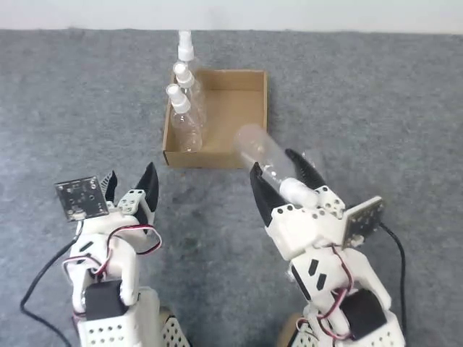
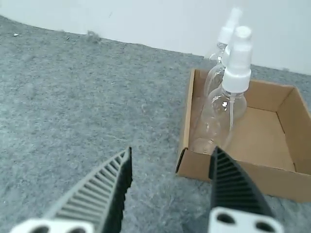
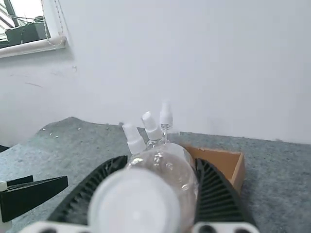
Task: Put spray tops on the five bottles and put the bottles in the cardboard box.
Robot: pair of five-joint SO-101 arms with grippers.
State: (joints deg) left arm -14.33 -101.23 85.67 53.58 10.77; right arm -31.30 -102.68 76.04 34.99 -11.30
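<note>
Bottle [image 3: 165, 165] sits clamped between right pincer [image 1: 273, 162] fingers; left pincer [image 2: 171, 151] gapes wide.

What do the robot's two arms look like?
Both the left arm and the right arm have white plastic shells, black motors and pointed black jaws with ribbed insides. Thin red wires loop along them, black cables trail off, and each wrist carries a small circuit board.
</note>
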